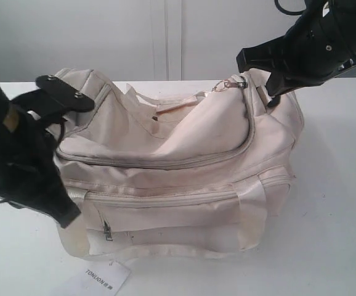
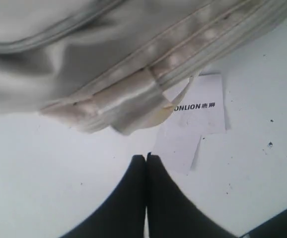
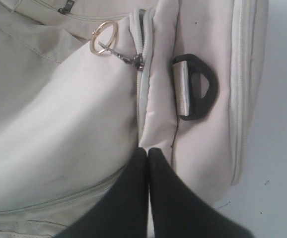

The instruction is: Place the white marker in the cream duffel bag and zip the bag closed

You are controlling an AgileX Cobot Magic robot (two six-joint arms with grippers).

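Observation:
The cream duffel bag [image 1: 184, 160] lies in the middle of the white table, and its curved top zipper looks run shut round to the right end. There the zipper pull with a gold ring [image 3: 104, 38] hangs beside a black D-ring [image 3: 195, 87]. My right gripper [image 3: 147, 150] is shut, its tips against the fabric fold at that end [image 1: 270, 100], with nothing seen between them. My left gripper [image 2: 146, 156] is shut and empty, well above the table by the bag's front left corner [image 1: 67, 217], near a shiny webbing handle [image 2: 126, 101]. The white marker is out of view.
A white paper tag [image 2: 193, 119] with printed text lies on the table in front of the bag [image 1: 104, 279]. The front pocket's zipper pull [image 1: 107, 231] sits at its left end. A pale wall stands behind the table.

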